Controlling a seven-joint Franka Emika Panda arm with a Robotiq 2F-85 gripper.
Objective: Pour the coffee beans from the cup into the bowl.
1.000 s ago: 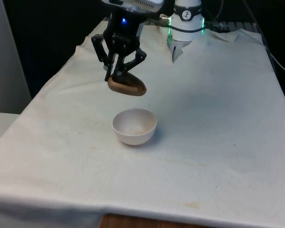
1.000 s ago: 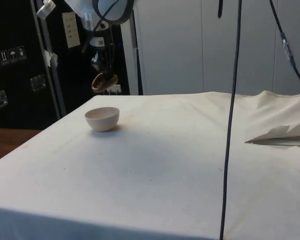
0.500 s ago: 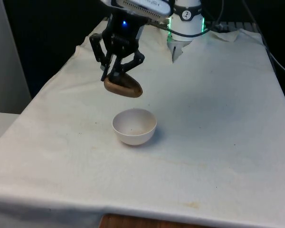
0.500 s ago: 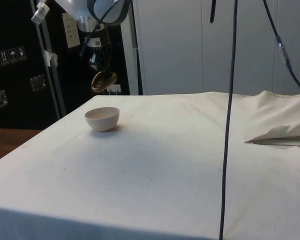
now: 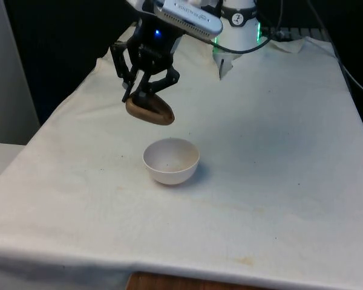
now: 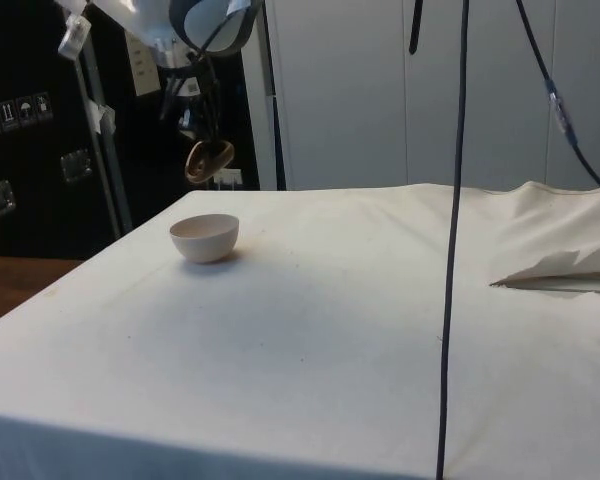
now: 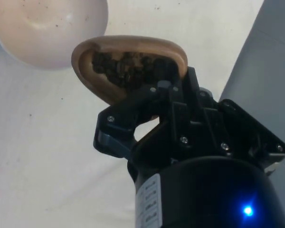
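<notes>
Brown cup of coffee beans held in the air beyond the white bowl, nothing poured yet.

The gripper (image 5: pixel 146 95) is clamped on the brown cup (image 5: pixel 149 110), pinching its rim so the body hangs free below the fingers, which leaves the mouth clear for tipping. In the wrist view the cup (image 7: pixel 128 64) is dark with coffee beans (image 7: pixel 126 65), and it sits tilted but not far enough to spill, so the load stays put while it is carried. The white bowl (image 5: pixel 171 161) stands on the bench (image 5: pixel 278 157), open side up, lower than the cup and a little nearer the front camera. Its inside (image 7: pixel 47 26) looks bare except for a few dark specks, possibly crumbs or stray bits. The cup seems to be off to one side of the bowl, not squarely over it, so pouring probably calls for a shift first.
</notes>
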